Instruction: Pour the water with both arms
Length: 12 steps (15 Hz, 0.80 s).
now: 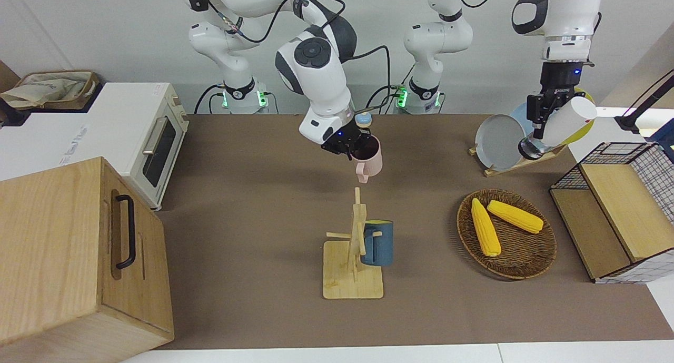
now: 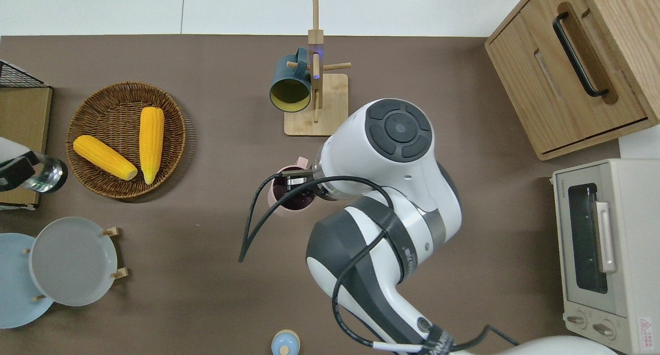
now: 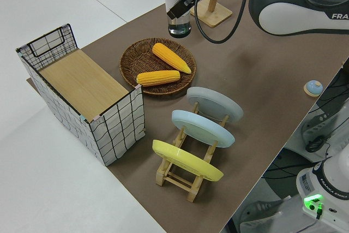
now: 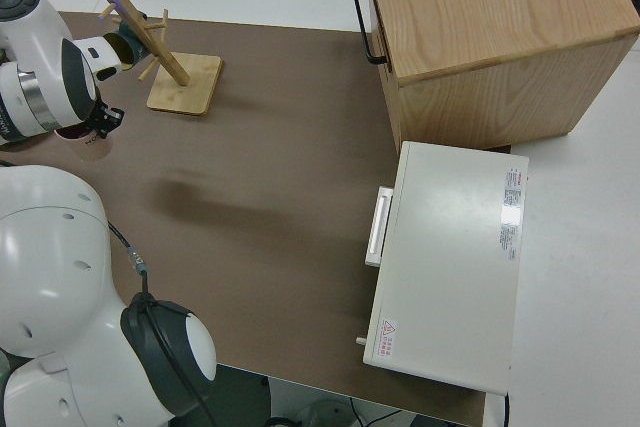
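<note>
Over the brown table [image 1: 253, 221], the right gripper [image 1: 352, 148] fingers grip a pink mug [image 1: 368, 160] upright, while the left gripper [image 1: 538, 121] clamps a tilted bottle [image 1: 558, 127] well apart, toward the left arm's end.

**A:** so what's sitting around on the counter [image 1: 253, 278]?

**B:** wooden mug tree [image 1: 354, 257] about midway along, with a dark blue mug [image 1: 380, 243] hanging on it. Toward the left arm's end there's a wicker basket [image 1: 526, 265] holding two corn cobs [image 1: 485, 227], plus a wire crate [image 3: 117, 126] with a wooden top.

**A:** plates?

**B:** yep, three standing in a wooden rack [image 3: 182, 175], nearer the robots than the basket. A white toaster oven [image 1: 142, 141] and wooden cabinet [image 1: 79, 252] with a black handle sit at the right arm's end. Also a little blue knob thing [image 2: 285, 341] close to the robots.
</note>
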### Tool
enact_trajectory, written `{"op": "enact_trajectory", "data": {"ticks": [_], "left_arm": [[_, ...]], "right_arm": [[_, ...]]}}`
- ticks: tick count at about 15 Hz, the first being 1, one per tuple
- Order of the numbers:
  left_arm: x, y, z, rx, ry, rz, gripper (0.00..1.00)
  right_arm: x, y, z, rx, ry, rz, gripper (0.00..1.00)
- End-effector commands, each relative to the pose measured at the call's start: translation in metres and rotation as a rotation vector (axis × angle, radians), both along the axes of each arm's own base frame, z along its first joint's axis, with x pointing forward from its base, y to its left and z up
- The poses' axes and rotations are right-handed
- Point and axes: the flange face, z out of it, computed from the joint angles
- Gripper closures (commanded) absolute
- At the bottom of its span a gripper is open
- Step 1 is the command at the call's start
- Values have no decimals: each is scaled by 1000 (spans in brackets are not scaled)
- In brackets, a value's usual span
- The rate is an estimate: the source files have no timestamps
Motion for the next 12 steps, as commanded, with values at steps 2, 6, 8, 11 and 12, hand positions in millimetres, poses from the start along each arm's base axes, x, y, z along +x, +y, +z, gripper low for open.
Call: {"op": "enact_trajectory", "data": {"ticks": [2, 6, 8, 11, 12], "left_arm": [[-28, -26, -3, 36, -23, 10, 1000], [-41, -42, -16, 37, -5, -1, 1000], [-47, -44, -22, 37, 3, -2, 1000], [-52, -48, -27, 37, 11, -5, 1000], [-55, -51, -29, 39, 15, -10, 1000]], "right_arm": [[18, 42, -33, 50, 8, -42, 1000], [16, 75, -63, 48, 37, -82, 1000], [16, 84, -74, 49, 28, -104, 1000], [10, 95, -86, 58, 56, -131, 1000], [7, 98, -87, 59, 60, -131, 1000]]}}
